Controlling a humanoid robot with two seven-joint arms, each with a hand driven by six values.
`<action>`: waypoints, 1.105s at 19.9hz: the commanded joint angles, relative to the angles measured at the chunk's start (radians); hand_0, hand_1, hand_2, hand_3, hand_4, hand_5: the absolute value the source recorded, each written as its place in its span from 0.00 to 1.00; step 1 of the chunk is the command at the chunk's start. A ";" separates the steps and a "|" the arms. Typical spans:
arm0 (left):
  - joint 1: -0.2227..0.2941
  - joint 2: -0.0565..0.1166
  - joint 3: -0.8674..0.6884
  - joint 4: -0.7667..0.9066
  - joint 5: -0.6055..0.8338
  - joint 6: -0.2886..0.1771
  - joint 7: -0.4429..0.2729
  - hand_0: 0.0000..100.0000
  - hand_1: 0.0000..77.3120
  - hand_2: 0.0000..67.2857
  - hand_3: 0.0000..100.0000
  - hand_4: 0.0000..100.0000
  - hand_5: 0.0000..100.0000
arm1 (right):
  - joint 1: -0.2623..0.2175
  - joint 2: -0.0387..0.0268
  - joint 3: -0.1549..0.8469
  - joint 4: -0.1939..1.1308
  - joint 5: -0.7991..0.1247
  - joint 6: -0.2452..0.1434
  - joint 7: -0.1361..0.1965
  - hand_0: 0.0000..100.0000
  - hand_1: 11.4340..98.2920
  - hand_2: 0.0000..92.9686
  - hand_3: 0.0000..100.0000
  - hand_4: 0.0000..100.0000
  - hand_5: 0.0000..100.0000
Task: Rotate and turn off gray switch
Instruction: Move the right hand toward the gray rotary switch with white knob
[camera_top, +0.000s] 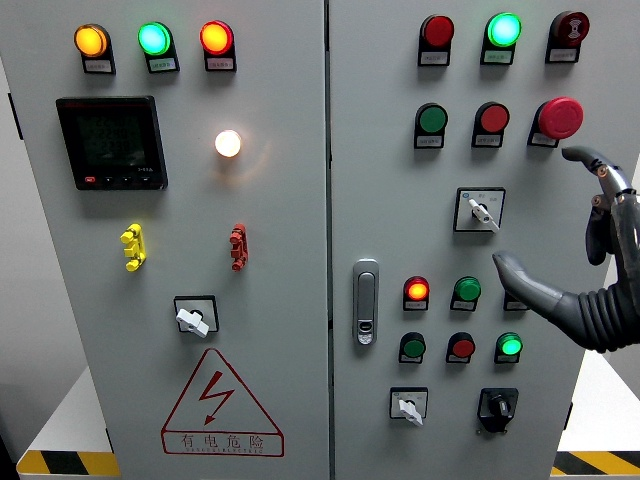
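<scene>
The right hand (590, 250) is at the right edge of the frame, fingers spread and holding nothing, thumb and forefinger bracketing the space just right of the gray switch (480, 210) in the upper right of the right door. It is not yet touching the knob.

To do this step well, I would slide the hand left until thumb and forefinger sit on either side of the knob's small lever, pinch it squarely, then twist from the wrist, keeping clear of the red mushroom button (560, 117) just above.

Counting left to right, the left door carries three lit lamps along its top, one meter (111, 142), one white lamp (228, 143), a yellow and a red clip, one rotary switch and one warning triangle (222, 405). The right door has one handle (366, 301), two pale rotary switches, one black one (497, 406), and round buttons and lamps in four rows.
</scene>
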 joint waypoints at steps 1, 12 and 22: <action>-0.009 0.000 0.000 0.001 0.000 0.001 0.000 0.00 0.00 0.20 0.18 0.10 0.12 | 0.018 0.0045 0.003 -0.002 -0.005 0.005 -0.011 0.00 0.35 0.25 1.00 0.94 1.00; -0.014 0.000 0.001 -0.001 0.000 0.001 0.000 0.00 0.00 0.20 0.18 0.10 0.12 | 0.042 0.0014 0.101 -0.019 0.006 0.059 -0.006 0.00 0.34 0.25 1.00 0.94 1.00; -0.014 0.000 0.001 0.001 0.000 0.001 0.000 0.00 0.00 0.20 0.18 0.09 0.12 | 0.064 0.0060 0.118 -0.049 0.009 0.057 -0.006 0.00 0.32 0.26 1.00 0.94 1.00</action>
